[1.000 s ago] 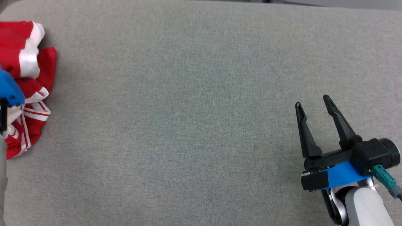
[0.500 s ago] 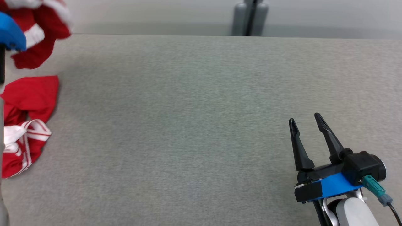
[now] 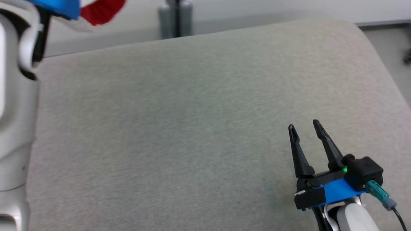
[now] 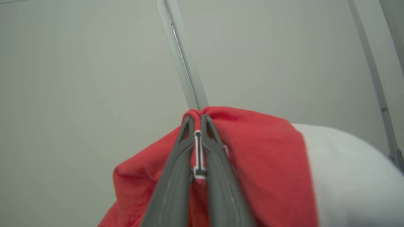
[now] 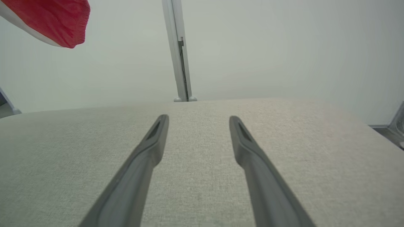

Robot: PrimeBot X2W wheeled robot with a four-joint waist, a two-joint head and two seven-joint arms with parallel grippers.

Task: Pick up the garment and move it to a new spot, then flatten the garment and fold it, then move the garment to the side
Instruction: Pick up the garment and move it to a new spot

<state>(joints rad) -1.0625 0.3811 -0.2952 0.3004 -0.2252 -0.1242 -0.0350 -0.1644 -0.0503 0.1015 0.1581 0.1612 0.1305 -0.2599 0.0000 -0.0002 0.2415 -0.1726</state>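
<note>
The red and white garment (image 4: 258, 157) hangs in the air, pinched between the fingers of my left gripper (image 4: 197, 118), which is shut on a fold of it. A red corner of the garment (image 3: 102, 11) shows at the top left of the head view, above the table's far edge, beside my pale left arm (image 3: 16, 96). In the right wrist view a red piece of the garment (image 5: 50, 19) hangs at the top left. My right gripper (image 3: 303, 126) hovers open over the table's near right part, with nothing between its fingers.
The grey fabric-covered table (image 3: 179, 122) spreads across the head view, its right edge rounded off at the far right. A grey post (image 3: 175, 19) stands behind the far edge, against a pale wall.
My left gripper has lifted the garment off the table's left side, up out of the top of the head view. The camera has tilted up and turned. The right gripper stays open.
</note>
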